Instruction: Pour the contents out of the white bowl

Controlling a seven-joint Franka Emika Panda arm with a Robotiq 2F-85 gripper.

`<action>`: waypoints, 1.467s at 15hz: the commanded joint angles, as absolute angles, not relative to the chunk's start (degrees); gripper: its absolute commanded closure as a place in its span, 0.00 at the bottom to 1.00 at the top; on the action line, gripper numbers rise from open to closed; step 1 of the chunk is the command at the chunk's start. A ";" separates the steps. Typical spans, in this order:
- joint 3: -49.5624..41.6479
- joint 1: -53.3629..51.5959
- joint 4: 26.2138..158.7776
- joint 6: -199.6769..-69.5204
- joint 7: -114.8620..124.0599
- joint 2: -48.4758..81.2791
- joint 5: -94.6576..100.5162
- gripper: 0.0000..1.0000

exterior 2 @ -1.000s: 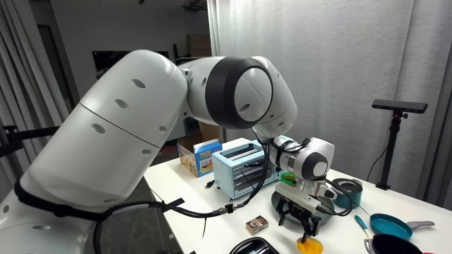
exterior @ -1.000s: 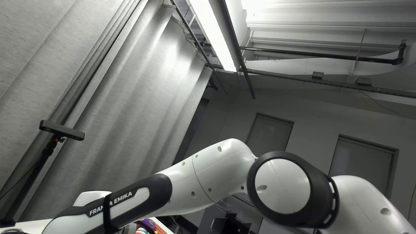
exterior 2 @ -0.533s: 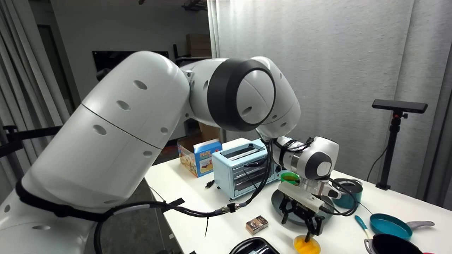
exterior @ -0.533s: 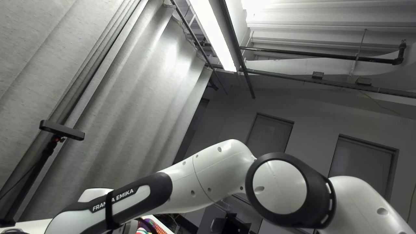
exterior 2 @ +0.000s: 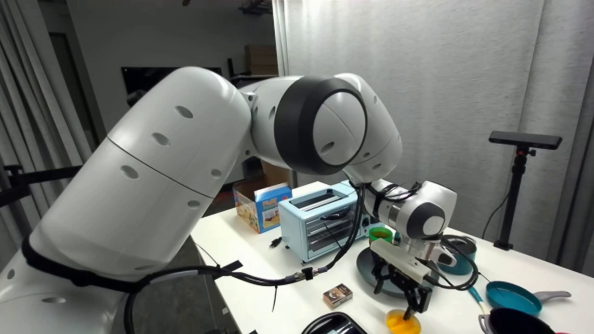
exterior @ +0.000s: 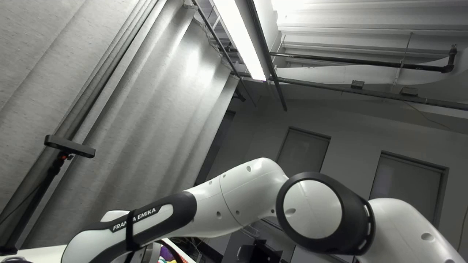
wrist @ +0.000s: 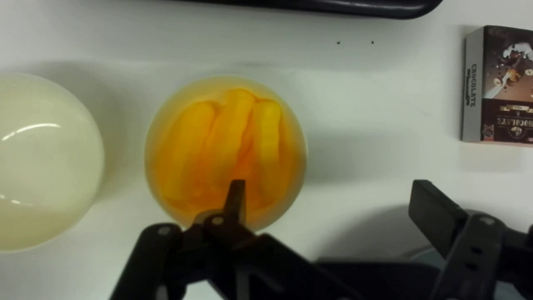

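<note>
A white bowl point(exterior 2: 399, 311) holding yellow-orange pieces point(wrist: 233, 125) stands upright on the table; its pale inner wall shows in the wrist view point(wrist: 233, 81). A second white bowl point(wrist: 46, 158), with no pieces in it, stands to its left in the wrist view and is out of view elsewhere. My gripper point(wrist: 330, 183) is open, its fingers wide apart with nothing between them. It also shows in an exterior view point(exterior 2: 393, 302). One finger overlaps the filled bowl's lower part; I cannot tell whether it touches. The other finger is over bare table.
A chocolate box point(wrist: 499, 85) lies to the right in the wrist view. A black tray point(wrist: 333, 5) is at its top edge. A dark plate point(exterior 2: 365, 269) lies under the gripper. A toaster oven point(exterior 2: 320, 227), green cup point(exterior 2: 380, 234), teal pan point(exterior 2: 513, 297) and black pot point(exterior 2: 519, 321) stand around.
My gripper has moved a little to the right in the exterior view of the table. The filled bowl shifted slightly left between the first two moments and has stayed still since.
</note>
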State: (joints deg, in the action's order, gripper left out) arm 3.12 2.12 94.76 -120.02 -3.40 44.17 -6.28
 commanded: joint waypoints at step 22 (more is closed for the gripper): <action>2.02 2.61 95.92 -119.67 0.76 41.66 -9.67 1.00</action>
